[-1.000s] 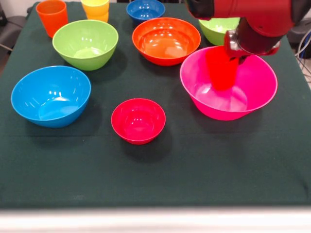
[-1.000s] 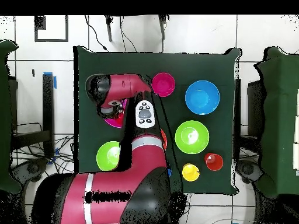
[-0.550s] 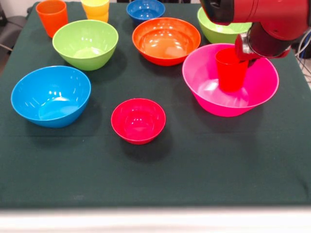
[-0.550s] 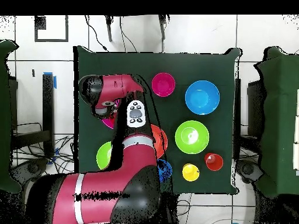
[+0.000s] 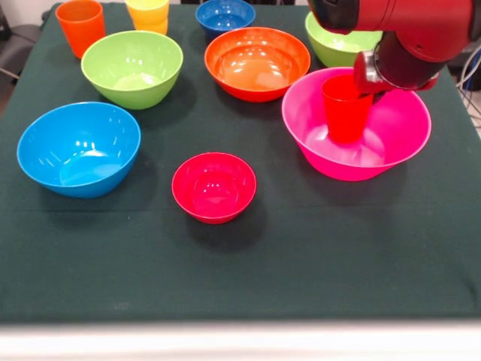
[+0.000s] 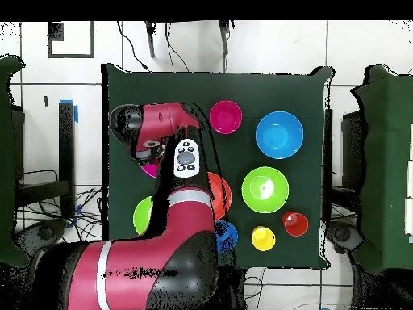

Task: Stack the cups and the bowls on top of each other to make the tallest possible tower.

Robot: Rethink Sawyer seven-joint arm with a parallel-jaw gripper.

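The red cup [image 5: 346, 109] stands upright inside the big pink bowl [image 5: 319, 162] at the right of the front view. My gripper [image 5: 366, 75] comes down at the cup's right rim and is shut on it. The small crimson bowl [image 5: 213, 186] sits alone on the cloth, left of and nearer than the pink bowl. In the overhead view the arm [image 6: 161, 121] covers the cup, and only a sliver of the pink bowl [image 6: 150, 170] shows.
Light blue bowl [image 5: 78, 148] at left. Behind it stand a lime green bowl [image 5: 132, 68], an orange bowl [image 5: 257, 62] and a second lime green bowl [image 5: 338, 47]. The orange cup [image 5: 80, 25], yellow cup [image 5: 148, 13] and dark blue bowl [image 5: 225, 15] line the far edge.
The gripper swung right with the red cup, then came back slightly left. The pink bowl slid a little to the right. All other bowls and cups stayed put.
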